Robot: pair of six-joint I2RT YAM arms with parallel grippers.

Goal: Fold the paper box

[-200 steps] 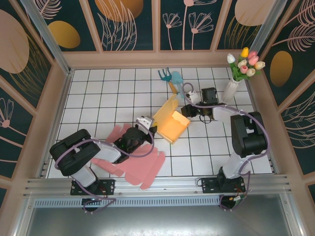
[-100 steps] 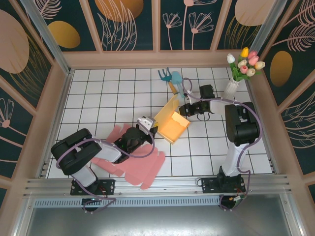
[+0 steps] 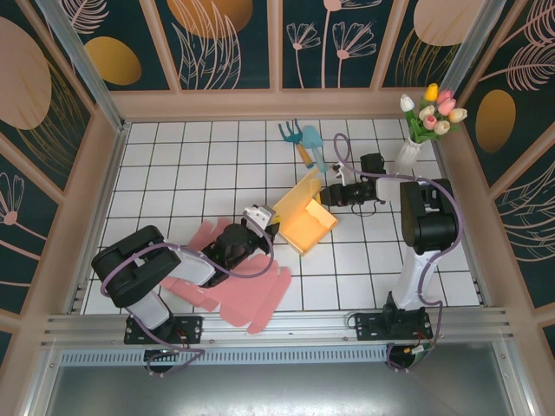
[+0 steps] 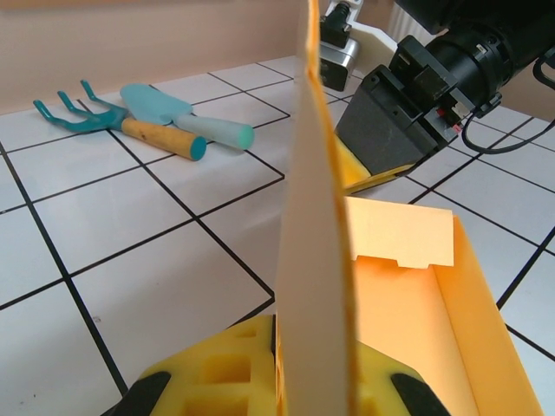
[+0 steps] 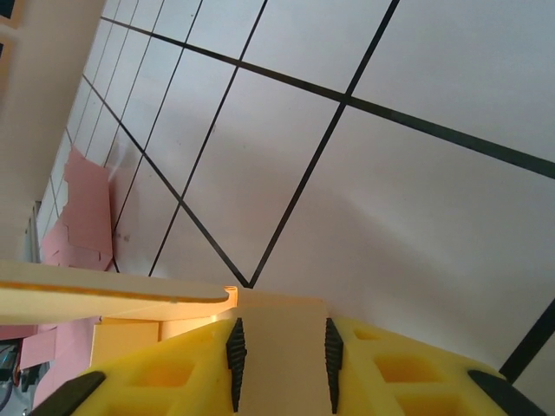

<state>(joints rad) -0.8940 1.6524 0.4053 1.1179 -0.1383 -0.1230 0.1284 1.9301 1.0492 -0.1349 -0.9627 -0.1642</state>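
Paper box near the middle of the table, orange, half erected: an open tray with one tall panel standing along its far-left side and a tabbed wall raised at one end. Sits between the two arms, within reach of each.

Left gripper pressed together on the lower edge of that tall panel, shown edge-on in the left wrist view and rising straight up between the yellow fingers. Probably held so to prop the panel upright and to anchor the box against sliding during work on the other side.

Right gripper low at the box's far right corner, part open with a small flap between its fingers. In the right wrist view, flap showing between the dark pads, which still stand apart. Looks like getting ready to grip the flap, not yet a hold.

Judged about midway: walls partly up, nothing visibly tucked or locked. Next likely calls for turning the flap in and bringing the tall panel over it, without creasing the thin card.

Flat pink sheets under the left arm, beside the box. Trowel and hand fork just beyond the box, vase of tulips at the far right, neither touching the box
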